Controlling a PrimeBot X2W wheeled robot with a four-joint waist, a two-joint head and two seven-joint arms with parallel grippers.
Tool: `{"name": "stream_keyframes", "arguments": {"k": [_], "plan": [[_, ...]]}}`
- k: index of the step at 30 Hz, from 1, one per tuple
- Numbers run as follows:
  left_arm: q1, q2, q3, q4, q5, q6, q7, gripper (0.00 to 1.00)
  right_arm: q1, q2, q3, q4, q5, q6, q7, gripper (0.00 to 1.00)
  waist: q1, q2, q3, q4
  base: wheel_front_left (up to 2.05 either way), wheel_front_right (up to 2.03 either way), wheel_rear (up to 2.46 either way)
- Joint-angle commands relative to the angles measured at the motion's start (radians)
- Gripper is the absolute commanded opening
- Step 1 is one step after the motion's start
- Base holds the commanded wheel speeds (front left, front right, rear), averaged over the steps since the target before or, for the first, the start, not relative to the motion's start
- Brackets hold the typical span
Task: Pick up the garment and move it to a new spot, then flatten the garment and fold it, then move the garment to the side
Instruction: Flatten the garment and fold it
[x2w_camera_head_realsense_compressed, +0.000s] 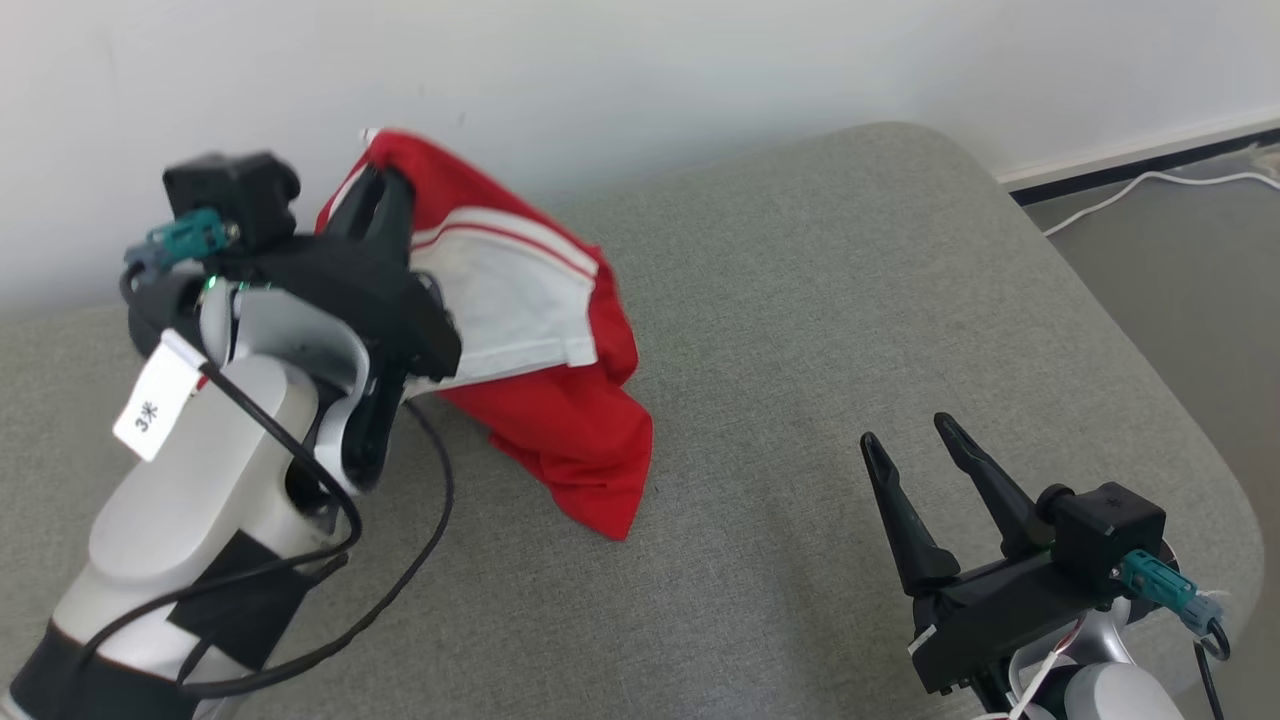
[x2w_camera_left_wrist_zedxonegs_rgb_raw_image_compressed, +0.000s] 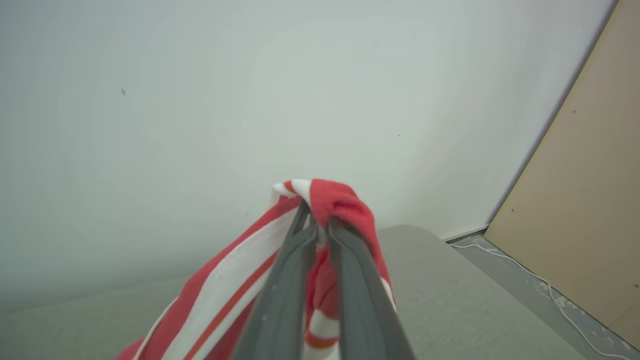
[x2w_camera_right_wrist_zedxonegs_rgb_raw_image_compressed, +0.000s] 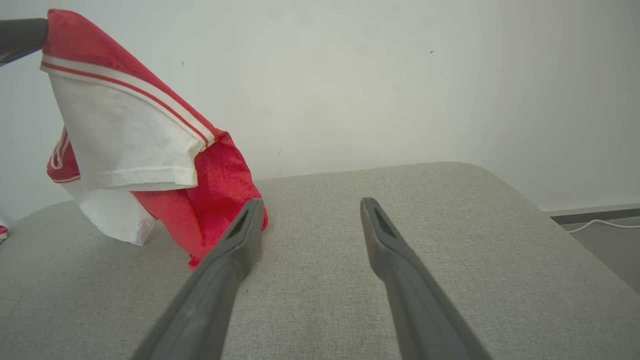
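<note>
The garment is red with white panels and stripes. It hangs from my left gripper, which is shut on its top edge, raised at the back left of the grey cushion. Its lower red corner touches the cushion. In the left wrist view the two fingers pinch the red and white cloth at their tips. My right gripper stands open at the front right, nothing between its fingers. The right wrist view has the garment hanging to the left of those open fingers.
A white wall rises right behind the cushion. At the right the floor lies lower, with a white cable along a dark skirting. A tan board leans at the right in the left wrist view.
</note>
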Motion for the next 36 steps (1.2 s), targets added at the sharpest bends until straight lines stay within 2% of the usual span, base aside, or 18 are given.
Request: {"name": "stream_keyframes", "arguments": {"k": [1, 6, 13, 19, 23, 28, 36], "plan": [[-0.021, -0.003, 0.000, -0.014, 0.012, 0.001, 0.003, 0.00, 0.005, -0.002, 0.000, 0.000, 0.009, 0.000, -0.001, 1.00, 0.0000, -0.0001, -0.005, 0.004, 0.00, 0.00, 0.00], [-0.106, -0.036, -0.026, -0.086, 0.038, -0.005, 0.021, 0.00, 0.007, -0.002, 0.008, 0.000, 0.010, 0.000, 0.001, 1.00, 0.0000, -0.0001, -0.012, 0.001, 0.00, 0.00, 0.00], [-0.175, -0.105, -0.023, -0.131, 0.015, -0.037, -0.010, 0.00, 0.011, -0.002, 0.004, -0.002, 0.012, 0.000, 0.001, 1.00, 0.0000, -0.0001, -0.017, -0.004, 0.00, 0.00, 0.00], [-0.198, -0.113, -0.018, -0.120, 0.014, -0.042, -0.022, 0.00, 0.014, -0.002, 0.002, 0.002, 0.013, 0.000, 0.000, 1.00, 0.0000, -0.0001, -0.021, 0.015, 0.00, 0.00, 0.00], [-0.130, -0.083, -0.014, -0.105, 0.000, -0.033, -0.016, 0.00, 0.015, -0.002, 0.006, 0.006, 0.017, 0.000, -0.002, 1.00, 0.0000, -0.0001, -0.022, 0.033, 0.00, 0.00, 0.00], [0.004, -0.029, 0.007, -0.115, -0.045, 0.002, -0.003, 0.00, 0.024, -0.001, -0.009, 0.000, 0.008, 0.000, 0.000, 1.00, 0.0000, -0.0001, -0.011, 0.078, 0.00, 0.00, 0.00], [0.265, 0.092, 0.052, -0.147, -0.110, 0.061, -0.009, 0.00, 0.023, -0.002, -0.012, -0.011, 0.004, 0.000, 0.009, 1.00, 0.0000, -0.0001, 0.000, 0.132, 0.00, 0.00, 0.00]]}}
